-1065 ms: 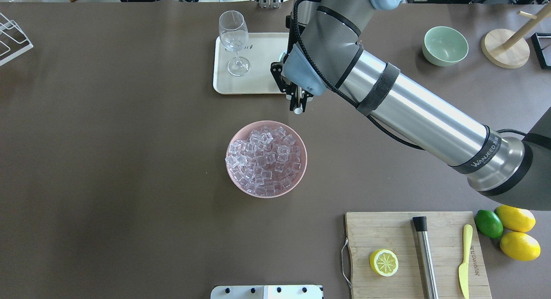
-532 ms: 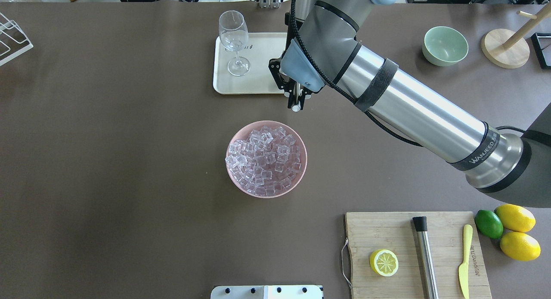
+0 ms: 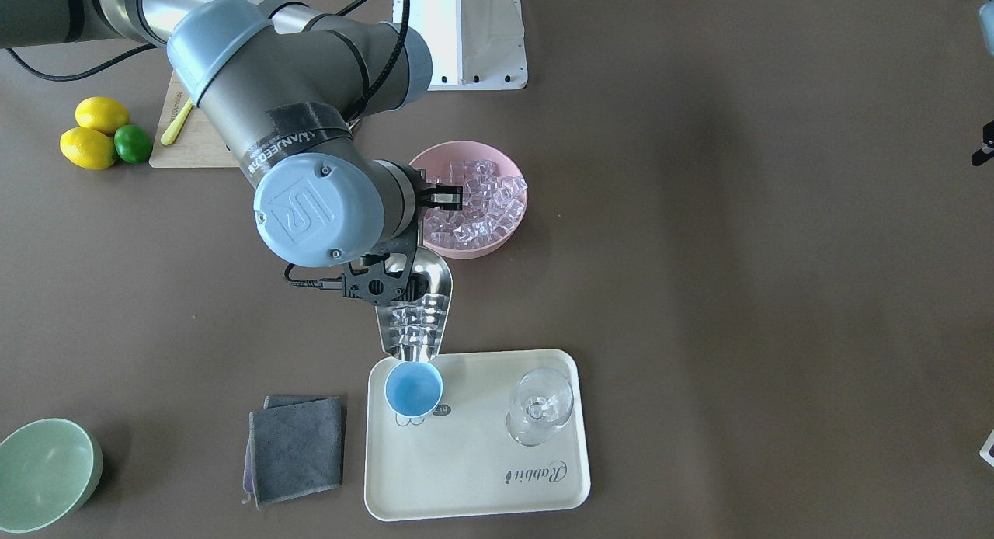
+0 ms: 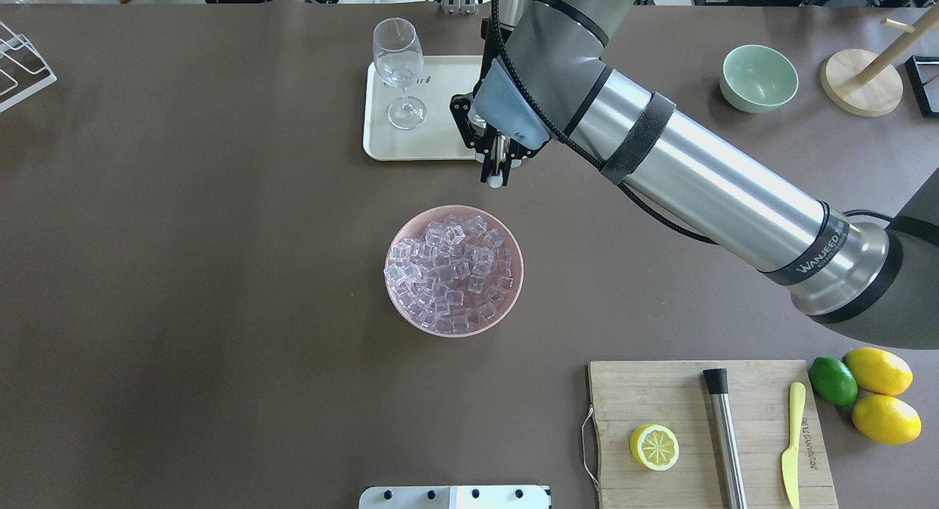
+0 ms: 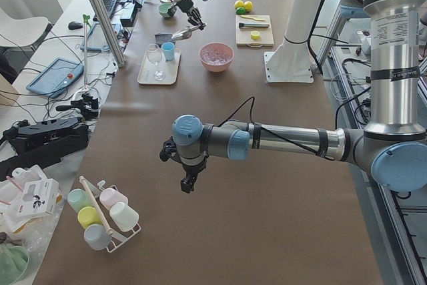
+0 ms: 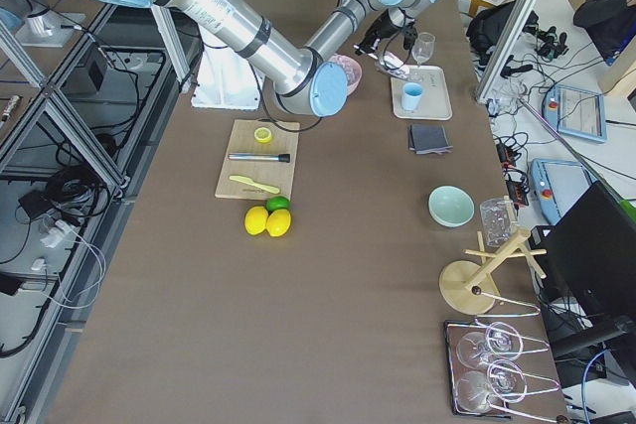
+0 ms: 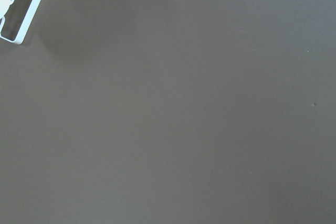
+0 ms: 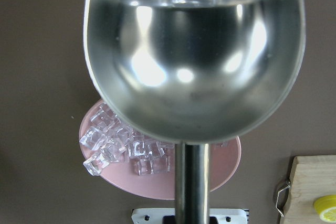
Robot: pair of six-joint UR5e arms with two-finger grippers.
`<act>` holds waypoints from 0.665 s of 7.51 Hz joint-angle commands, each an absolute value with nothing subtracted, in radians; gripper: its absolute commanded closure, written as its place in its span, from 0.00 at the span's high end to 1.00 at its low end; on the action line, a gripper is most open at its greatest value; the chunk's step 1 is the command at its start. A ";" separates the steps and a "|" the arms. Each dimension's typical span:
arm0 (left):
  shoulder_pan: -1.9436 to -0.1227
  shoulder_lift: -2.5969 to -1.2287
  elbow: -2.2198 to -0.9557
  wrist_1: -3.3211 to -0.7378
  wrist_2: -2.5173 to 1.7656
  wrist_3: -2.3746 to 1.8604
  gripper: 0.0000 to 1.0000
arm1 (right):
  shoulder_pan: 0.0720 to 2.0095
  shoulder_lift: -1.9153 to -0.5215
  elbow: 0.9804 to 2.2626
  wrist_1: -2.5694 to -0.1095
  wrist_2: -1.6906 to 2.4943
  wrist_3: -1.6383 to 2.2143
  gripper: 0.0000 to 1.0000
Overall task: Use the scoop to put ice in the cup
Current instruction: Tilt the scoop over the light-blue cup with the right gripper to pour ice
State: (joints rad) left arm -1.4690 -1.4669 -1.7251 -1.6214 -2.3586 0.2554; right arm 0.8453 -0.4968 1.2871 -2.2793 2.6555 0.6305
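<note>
Spillage is the main risk. The scoop (image 3: 415,310), loaded with ice (image 3: 410,327), hangs tilted with its lip at the 12 o'clock edge of the cup (image 3: 414,390) in the front-facing view. The cup stands on a tray (image 3: 466,461) and looks empty. The scoop's mouth looks about as wide as the cup, so a fast tip could send cubes past the rim at 9 or 3 o'clock, onto the tray or the surface (image 3: 738,290). A low lip could also nudge the light cup over or push it toward 6 o'clock. A glass (image 3: 540,405) at 3 o'clock of the cup stands apart, yet bouncing cubes might strike it.

Jaws of the right arm (image 4: 697,171) pinch the scoop's thin, smooth handle. A steep pour might let that handle roll in the grip and dump the load sideways. More ice fills the pink bowl (image 3: 466,249) at 12 o'clock of the scoop. The left arm (image 5: 267,141) hangs over bare surface well away; whether its jaws are spread or pressed together cannot be told.

Readable writing: "Rabbit" on the tray near its 6 o'clock edge, a small "hi" just beside the cup, and "WANJEED" on a band round the right arm. Print on the cutting board (image 4: 660,399) is too small to read.
</note>
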 commanded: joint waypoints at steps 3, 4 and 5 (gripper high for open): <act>-1.471 -1.463 -1.721 -1.620 -2.335 0.255 0.98 | 0.848 -0.503 1.290 -2.279 2.668 0.630 0.00; -1.474 -1.462 -1.721 -1.618 -2.333 0.255 0.98 | 0.848 -0.505 1.292 -2.279 2.668 0.630 0.00; -1.476 -1.462 -1.720 -1.618 -2.333 0.255 0.98 | 0.848 -0.514 1.298 -2.279 2.674 0.630 0.00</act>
